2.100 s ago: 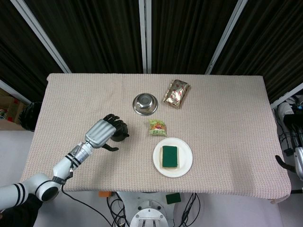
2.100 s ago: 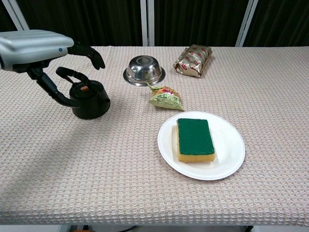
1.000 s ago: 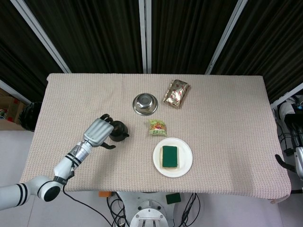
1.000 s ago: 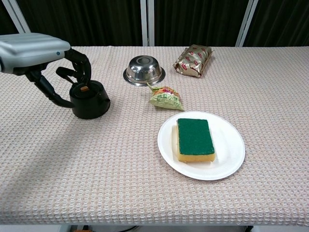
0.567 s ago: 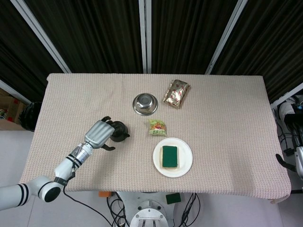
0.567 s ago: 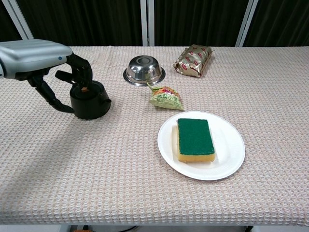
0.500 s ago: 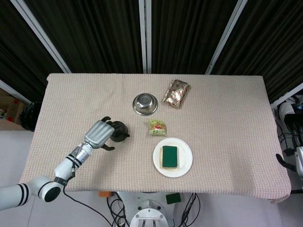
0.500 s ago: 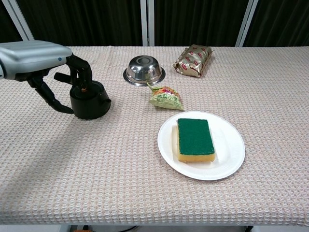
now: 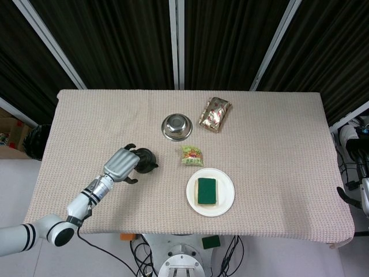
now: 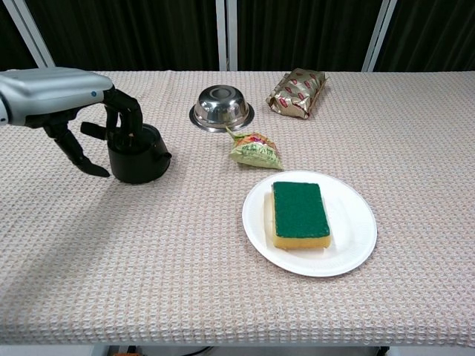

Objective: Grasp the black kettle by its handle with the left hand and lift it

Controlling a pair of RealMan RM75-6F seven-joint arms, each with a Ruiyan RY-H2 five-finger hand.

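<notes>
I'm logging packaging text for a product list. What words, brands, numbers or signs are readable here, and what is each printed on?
No text can be read in either view.
Red-and-gold foil snack pack: printed pattern, lettering too blurred to read.
Small green snack packet: coloured print, too small to read.
Black kettle, steel bowl, white plate, sponge, left hand: no visible markings.

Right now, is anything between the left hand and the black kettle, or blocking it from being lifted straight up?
Nothing visible. The left hand is already at the black kettle, fingers curled over its top where the handle sits. Only that hand is above it.
</notes>
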